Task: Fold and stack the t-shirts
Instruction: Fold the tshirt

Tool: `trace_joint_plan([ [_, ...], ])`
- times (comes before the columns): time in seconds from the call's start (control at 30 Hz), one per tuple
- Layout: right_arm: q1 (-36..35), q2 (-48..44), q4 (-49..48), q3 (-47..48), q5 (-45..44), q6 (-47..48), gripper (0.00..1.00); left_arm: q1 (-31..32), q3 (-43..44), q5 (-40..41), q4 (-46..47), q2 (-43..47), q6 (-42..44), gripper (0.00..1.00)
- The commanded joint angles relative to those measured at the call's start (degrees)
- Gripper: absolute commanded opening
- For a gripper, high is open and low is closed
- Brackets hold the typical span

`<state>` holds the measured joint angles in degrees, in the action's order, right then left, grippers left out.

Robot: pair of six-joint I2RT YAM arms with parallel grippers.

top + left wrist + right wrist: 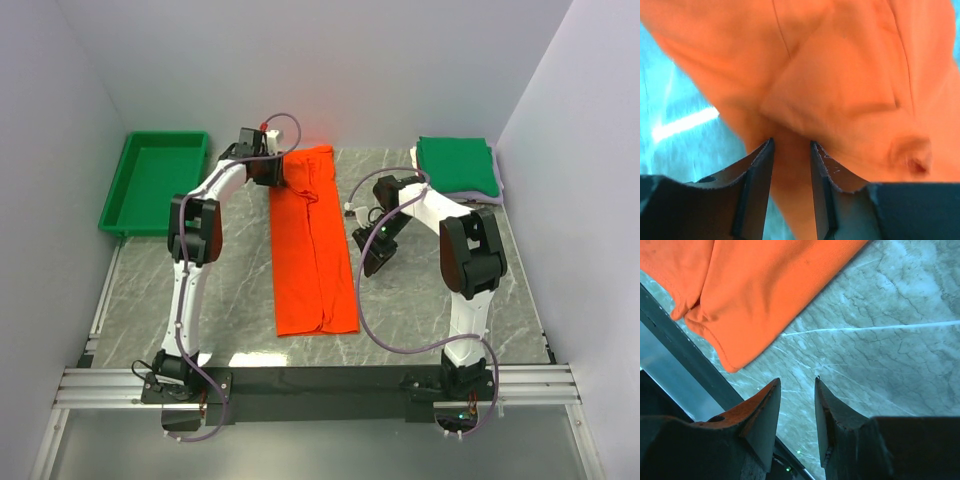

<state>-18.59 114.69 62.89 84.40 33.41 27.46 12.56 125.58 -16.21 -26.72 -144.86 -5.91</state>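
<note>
The orange-red t-shirt (312, 250) lies on the marble table as a long narrow strip, folded lengthwise, running from the back to the front. My left gripper (270, 175) hovers at the strip's far left corner. In the left wrist view the cloth (850, 75) fills the frame, and the left gripper (792, 142) has its jaws narrowly apart over it, not pinching it. My right gripper (371, 262) is just right of the strip. In the right wrist view the right gripper (797, 380) is slightly open and empty over bare table, with the shirt's hem corner (765, 285) ahead and to the left. A folded green shirt (458, 165) tops a stack at the back right.
A rigid green plastic tray (118, 195) stands at the back left, on the marble. Thin pale layers (478, 196) show under the green shirt. The black front rail (670, 340) runs beside the shirt's hem. White walls close in the back and both sides.
</note>
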Motion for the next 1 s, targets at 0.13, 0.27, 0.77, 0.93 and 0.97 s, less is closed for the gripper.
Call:
trace_joint_plan([
  [0.13, -0.6, 0.5, -0.8, 2.5, 1.8, -2.6, 0.41, -0.3, -13.7, -4.6, 0.8, 17.2, 1.3, 0.40],
  [0.27, -0.8, 1.4, -0.5, 3.4, 2.0, -2.9, 0.40, 0.4, -21.4, -6.6, 1.6, 21.2, -0.9, 0.38],
  [0.77, -0.7, 2.1, 0.3, 5.8, 0.4, -3.0, 0.40, 0.8, -11.3, -5.5, -3.8, 7.3, 1.6, 0.36],
  [0.93, -0.7, 2.8, 0.2, 6.8, 0.0, -3.2, 0.40, 0.7, -7.0, -5.0, -3.3, 2.8, 1.5, 0.36],
  [0.97, -0.8, 3.0, 0.3, 7.4, 0.0, -3.1, 0.40, 0.7, -4.5, -4.9, -4.0, 2.0, 1.2, 0.36],
])
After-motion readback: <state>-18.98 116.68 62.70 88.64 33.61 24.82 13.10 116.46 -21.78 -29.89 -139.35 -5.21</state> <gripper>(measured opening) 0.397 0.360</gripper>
